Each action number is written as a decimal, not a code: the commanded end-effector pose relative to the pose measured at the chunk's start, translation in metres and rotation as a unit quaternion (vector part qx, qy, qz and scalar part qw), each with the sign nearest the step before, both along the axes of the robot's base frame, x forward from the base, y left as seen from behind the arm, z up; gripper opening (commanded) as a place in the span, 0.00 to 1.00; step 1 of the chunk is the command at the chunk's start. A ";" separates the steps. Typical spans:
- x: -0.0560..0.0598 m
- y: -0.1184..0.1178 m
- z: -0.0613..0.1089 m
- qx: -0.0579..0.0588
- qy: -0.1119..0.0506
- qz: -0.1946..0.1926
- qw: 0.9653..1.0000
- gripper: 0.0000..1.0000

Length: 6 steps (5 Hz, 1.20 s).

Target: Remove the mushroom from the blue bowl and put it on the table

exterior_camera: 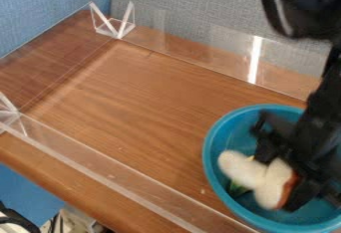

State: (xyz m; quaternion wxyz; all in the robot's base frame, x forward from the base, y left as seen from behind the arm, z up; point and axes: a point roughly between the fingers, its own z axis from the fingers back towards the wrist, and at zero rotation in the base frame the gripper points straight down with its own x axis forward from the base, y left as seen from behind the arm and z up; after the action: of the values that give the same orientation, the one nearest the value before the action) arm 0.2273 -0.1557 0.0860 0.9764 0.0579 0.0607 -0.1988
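The blue bowl (218,135) stands at the right front corner of the table (120,88). My gripper (284,173) hangs over the bowl, blurred, its black fingers (296,142) pointing down and shut on the mushroom (250,170). The mushroom's cream-white stem sticks out to the left, lifted above the bowl's floor. Its cap is mostly hidden by the fingers.
Low clear acrylic walls (80,182) run along the table's front and left edges, with a clear corner bracket (114,20) at the back. A dark greenish piece (237,188) lies in the bowl under the mushroom. Brown tabletop stretches left of the bowl.
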 end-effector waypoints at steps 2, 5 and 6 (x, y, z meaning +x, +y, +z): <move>0.012 0.034 0.071 -0.007 -0.053 0.067 0.996 0.00; 0.013 0.164 0.066 -0.015 -0.047 0.092 0.995 0.00; 0.018 0.188 0.053 -0.032 -0.050 0.071 0.996 0.00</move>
State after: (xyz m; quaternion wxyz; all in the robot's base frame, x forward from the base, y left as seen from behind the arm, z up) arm 0.2430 0.0332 0.1316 0.9917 0.0295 0.0241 -0.1224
